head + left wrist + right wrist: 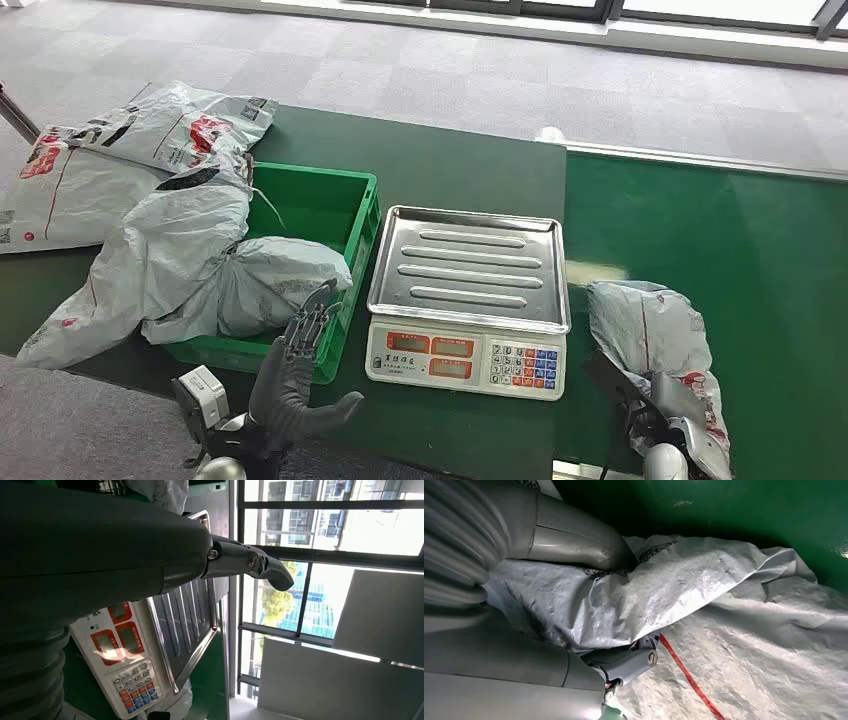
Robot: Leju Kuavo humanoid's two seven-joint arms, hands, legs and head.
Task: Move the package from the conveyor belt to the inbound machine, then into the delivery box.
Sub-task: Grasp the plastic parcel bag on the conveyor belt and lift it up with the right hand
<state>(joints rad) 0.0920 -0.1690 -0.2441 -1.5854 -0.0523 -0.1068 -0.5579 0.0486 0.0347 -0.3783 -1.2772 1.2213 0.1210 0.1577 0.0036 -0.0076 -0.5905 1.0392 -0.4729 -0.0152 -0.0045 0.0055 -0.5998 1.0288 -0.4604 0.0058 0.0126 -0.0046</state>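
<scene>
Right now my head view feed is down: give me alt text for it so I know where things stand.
The right hand grips a grey package on the green conveyor belt, beside an empty scale tray. The left hand hovers open at the front of a green crate heaped with more grey packages.

Parcel-sorting station: conveyor belt (700, 230), scale (467, 300)
</scene>
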